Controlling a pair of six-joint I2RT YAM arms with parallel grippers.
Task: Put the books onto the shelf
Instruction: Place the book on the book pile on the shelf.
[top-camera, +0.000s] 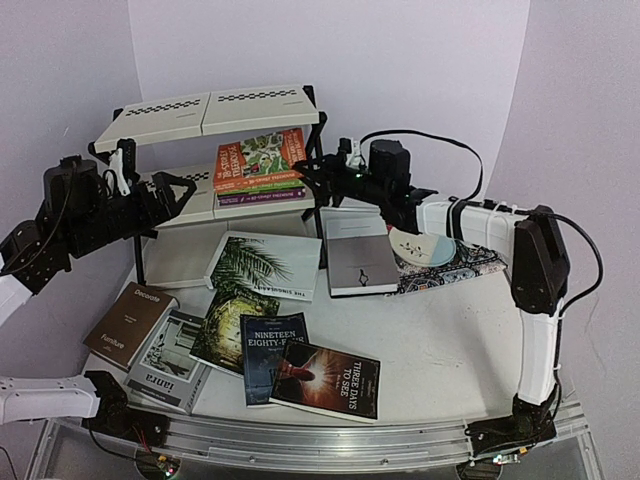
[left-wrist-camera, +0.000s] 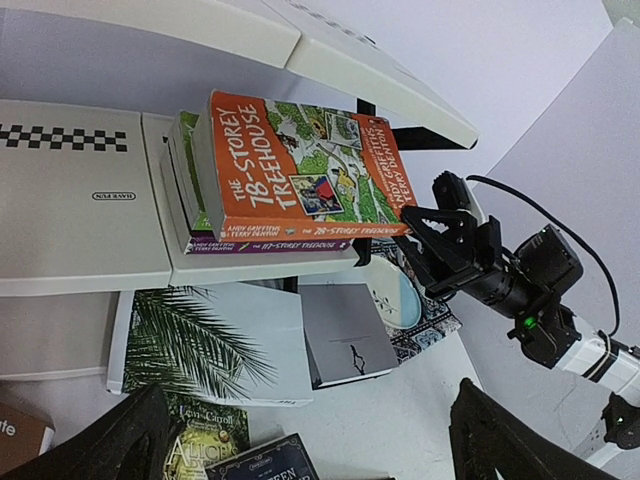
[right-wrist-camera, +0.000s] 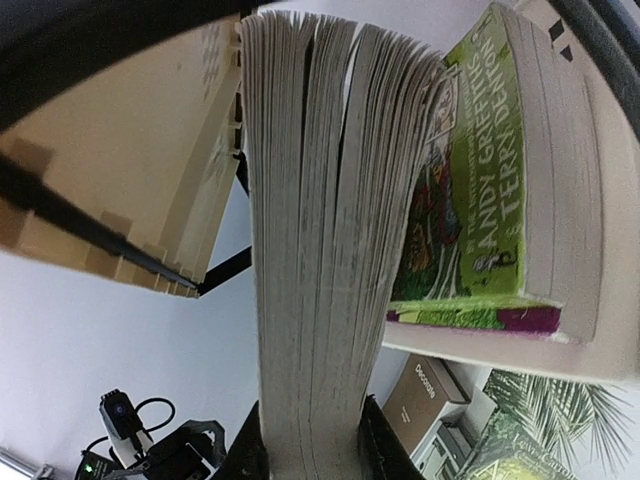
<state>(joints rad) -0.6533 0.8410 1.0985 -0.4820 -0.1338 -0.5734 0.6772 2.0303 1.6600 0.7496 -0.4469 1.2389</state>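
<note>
Pinching the orange Treehouse book (top-camera: 258, 158) by its short edge, the right gripper (top-camera: 322, 165) in the top view reaches in at the right end of the shelf (top-camera: 160, 112), with the book lying on the small stack on the shelf's lower tier. The left gripper (top-camera: 172, 190) hangs at the shelf's left end with its jaws wide apart and nothing in them, and the loose books (top-camera: 255, 262) lie on the table in front of the shelf. From the left wrist, the orange book tops a green book (left-wrist-camera: 185, 170) and a purple book (left-wrist-camera: 270, 243), but it sits skewed: its gripped end overhangs the stack toward the shelf's right post and looks slightly raised. From the right wrist, the page block fills the gap between the two fingers (right-wrist-camera: 385, 452), and the green book's cover sits just beside it, under the shelf's upper tier. The step in hand appears to be setting this book down. To do it well, I would lower the gripped end until it rests flat and nudge it square with the stack so nothing overhangs. Then I would part the fingers and back straight out from the shelf's right side, without dragging the cover or bumping the post.
</note>
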